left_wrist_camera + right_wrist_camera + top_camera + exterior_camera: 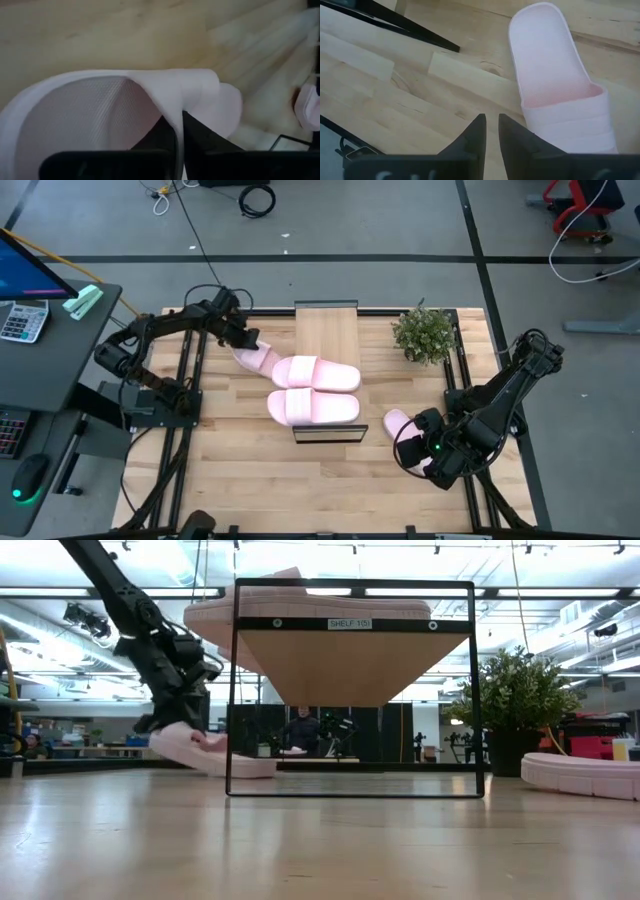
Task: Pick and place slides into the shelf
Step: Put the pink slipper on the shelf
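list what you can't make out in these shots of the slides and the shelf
- Right slide: high view, the right gripper and arm cover all but its end.
- Left slide: high view, the left gripper covers its near end; the fingers pinch its strap.
- Slides on the shelf: low view, only their edges show above the panel.
- Shelf label: too small to read fully.

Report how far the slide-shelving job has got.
Done: two slides lie side by side on the shelf. In hand: the left pincer is shut on the strap of a third slide beside the shelf's left edge. Left: that slide must go up, and the fourth slide lies on the table, with the right pincer beside it, holding nothing.
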`<state>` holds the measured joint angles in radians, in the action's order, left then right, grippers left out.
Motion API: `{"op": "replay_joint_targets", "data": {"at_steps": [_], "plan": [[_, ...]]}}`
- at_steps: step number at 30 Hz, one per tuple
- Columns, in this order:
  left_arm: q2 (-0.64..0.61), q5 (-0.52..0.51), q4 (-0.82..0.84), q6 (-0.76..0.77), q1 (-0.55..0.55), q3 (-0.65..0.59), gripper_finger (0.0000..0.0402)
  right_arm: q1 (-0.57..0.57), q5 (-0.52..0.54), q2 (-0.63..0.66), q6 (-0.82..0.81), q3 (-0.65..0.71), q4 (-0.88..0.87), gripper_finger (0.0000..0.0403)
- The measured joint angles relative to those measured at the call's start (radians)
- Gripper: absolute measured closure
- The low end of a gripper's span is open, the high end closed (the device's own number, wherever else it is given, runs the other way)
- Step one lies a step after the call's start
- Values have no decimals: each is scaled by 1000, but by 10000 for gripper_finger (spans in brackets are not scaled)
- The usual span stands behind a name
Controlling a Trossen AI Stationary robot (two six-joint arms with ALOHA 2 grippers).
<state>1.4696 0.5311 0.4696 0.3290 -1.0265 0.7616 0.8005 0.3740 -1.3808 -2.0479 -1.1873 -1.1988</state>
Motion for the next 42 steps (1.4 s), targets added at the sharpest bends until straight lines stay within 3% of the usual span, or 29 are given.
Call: {"op": "replay_joint_targets", "data": {"at_steps": [15,24,32,42], "plan": [[-240,-107,200,-37,-94,229,388,0,24,0,29,0,0,353],[-286,-297,276,-140,-97,407,391,0,24,0,35,0,0,353],[-314,-332,100,-104,-60,452,391,0,30,0,36,0,0,354],[-354,-274,-101,57,58,442,391,0,66,0,36,0,0,354]]}}
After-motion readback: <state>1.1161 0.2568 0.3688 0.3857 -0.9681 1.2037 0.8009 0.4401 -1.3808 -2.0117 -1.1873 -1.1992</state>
